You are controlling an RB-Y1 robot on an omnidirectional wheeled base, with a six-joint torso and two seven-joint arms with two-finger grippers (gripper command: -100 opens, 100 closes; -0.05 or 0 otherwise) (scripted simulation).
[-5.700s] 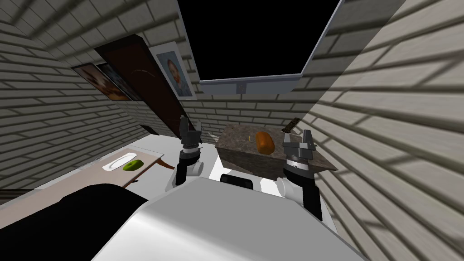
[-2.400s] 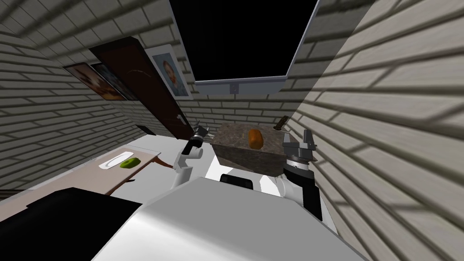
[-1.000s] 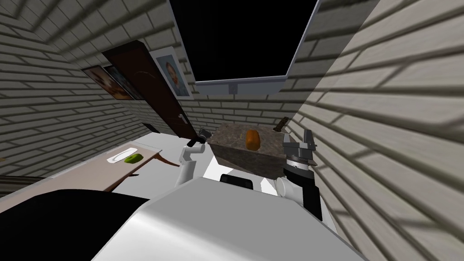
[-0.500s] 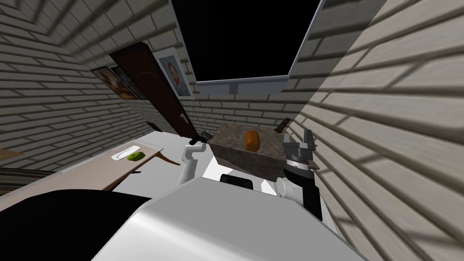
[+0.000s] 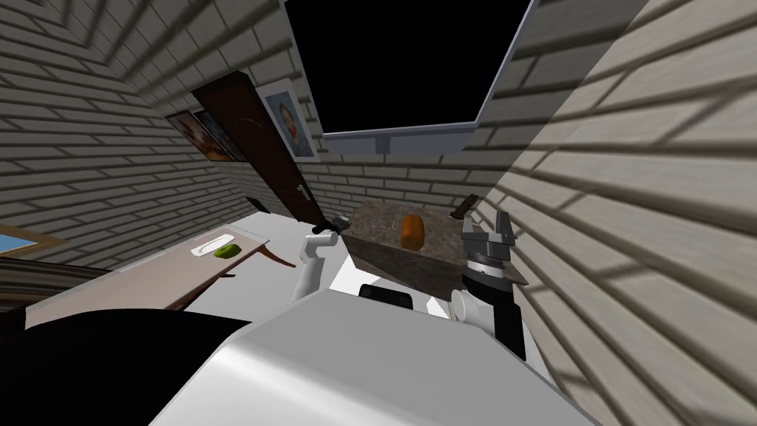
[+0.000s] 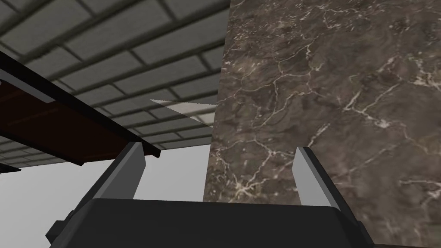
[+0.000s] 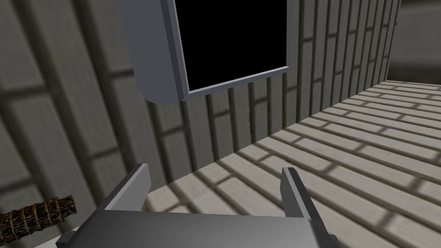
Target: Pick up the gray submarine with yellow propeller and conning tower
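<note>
While place of submarine can't be told (marble table [image 5: 373, 222] likely), handling is judged: prob. light, rigid, slick hull; to be taken amidships, not by tower/prop. L gripper [image 6: 218, 148] fingers apart at table corner; R gripper [image 7: 216, 168] fingers apart, idle.

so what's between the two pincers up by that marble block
An orange loaf lies on the marble block, between the open left pincer and the open right pincer; the head view shows it.
</note>
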